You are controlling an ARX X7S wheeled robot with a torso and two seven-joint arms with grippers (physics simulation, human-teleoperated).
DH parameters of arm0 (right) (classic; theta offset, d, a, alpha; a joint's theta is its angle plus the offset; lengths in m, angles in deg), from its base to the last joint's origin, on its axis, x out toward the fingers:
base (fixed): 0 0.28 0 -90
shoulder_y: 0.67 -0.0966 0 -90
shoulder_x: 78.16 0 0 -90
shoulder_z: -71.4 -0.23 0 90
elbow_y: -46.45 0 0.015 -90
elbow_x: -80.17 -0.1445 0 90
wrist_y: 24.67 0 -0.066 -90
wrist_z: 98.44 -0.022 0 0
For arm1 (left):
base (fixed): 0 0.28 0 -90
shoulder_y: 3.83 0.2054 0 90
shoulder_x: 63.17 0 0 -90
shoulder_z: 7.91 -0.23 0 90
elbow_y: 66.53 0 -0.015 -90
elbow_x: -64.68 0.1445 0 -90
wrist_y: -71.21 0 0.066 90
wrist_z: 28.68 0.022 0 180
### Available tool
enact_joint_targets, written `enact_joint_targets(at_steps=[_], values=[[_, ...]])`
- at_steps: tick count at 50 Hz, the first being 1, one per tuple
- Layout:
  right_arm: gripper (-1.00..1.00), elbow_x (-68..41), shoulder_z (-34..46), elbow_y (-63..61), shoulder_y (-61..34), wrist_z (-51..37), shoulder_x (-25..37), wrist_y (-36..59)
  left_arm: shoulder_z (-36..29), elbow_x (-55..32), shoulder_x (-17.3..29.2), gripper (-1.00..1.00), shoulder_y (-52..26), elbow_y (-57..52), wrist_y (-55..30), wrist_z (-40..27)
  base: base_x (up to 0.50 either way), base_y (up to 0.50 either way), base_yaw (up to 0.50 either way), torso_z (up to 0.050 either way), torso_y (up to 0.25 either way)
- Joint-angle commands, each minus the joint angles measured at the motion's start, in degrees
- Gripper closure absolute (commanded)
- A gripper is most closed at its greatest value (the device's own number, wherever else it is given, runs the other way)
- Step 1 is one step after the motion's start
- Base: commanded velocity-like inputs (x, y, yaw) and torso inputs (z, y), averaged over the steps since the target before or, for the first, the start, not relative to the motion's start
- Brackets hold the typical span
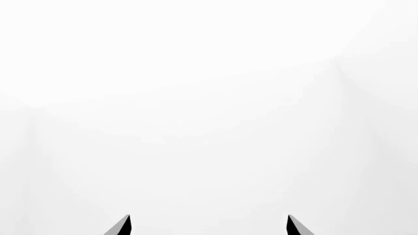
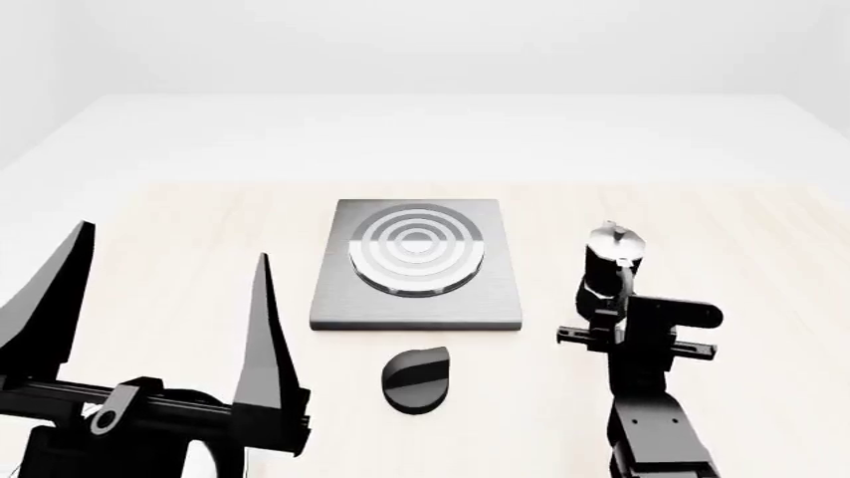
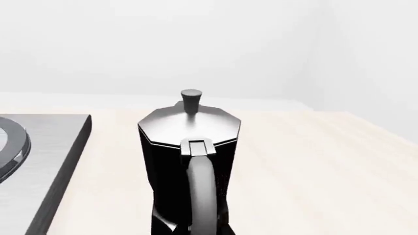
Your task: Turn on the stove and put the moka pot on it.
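1. Left gripper (image 2: 166,299): nearest to you in the head view, raised well above the table (image 2: 159,229), fingers spread wide with nothing between them. Its own wrist view shows only two dark fingertips (image 1: 121,227) against blank white, so you get no aiming help from that camera.

2. Knob (image 2: 418,378): small, round, black, lying on the table just in front of the stove's near edge, apart from the slab. Neither gripper touches it. You cannot read on or off from these views; treat it as not yet turned.

3. Right gripper (image 2: 608,299): low at the right, right up against the moka pot from behind its handle. The fingertips are hidden, so you cannot tell whether they are apart or clamped on the handle.

4. Moka pot (image 3: 189,147): upright on the table, to the right of the stove and clear of it, silver lid and knob up, handle (image 3: 201,191) facing the right wrist camera.

5. Stove (image 2: 414,264): flat grey slab beyond the knob, ringed burner (image 2: 414,247) bare.

Risks: lift on an unconfirmed grip and the thin handle may slip or the pot may swing. Carry it low and its base may catch the slab's raised edge. Reach blind for the knob and you may shove it instead of turning it.
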Motion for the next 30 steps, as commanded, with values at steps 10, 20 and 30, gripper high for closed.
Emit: enact_joint_targets(at_steps=[10,20,30], values=[[1.0,1.5,1.44,-17.72,1.88,-3.67,1.28,8.26,-0.05,0.38,-0.18,-1.0,0.75,0.63,1.14,-0.02,0.0,0.0,0.0,0.0,0.0],[1.0,2.19,2.25,-20.24,0.3,-4.42,1.43,10.97,0.08,0.19,-0.33,-1.0,0.81,1.25,1.69,0.18,0.0,0.0,0.0,0.0,0.001],[1.0,2.71,2.19,-10.25,-5.78,-2.73,-0.48,4.12,0.18,-0.02,-0.59,-1.0,0.6,1.27,1.52,0.53,0.0,0.0,0.0,0.0,0.001]])
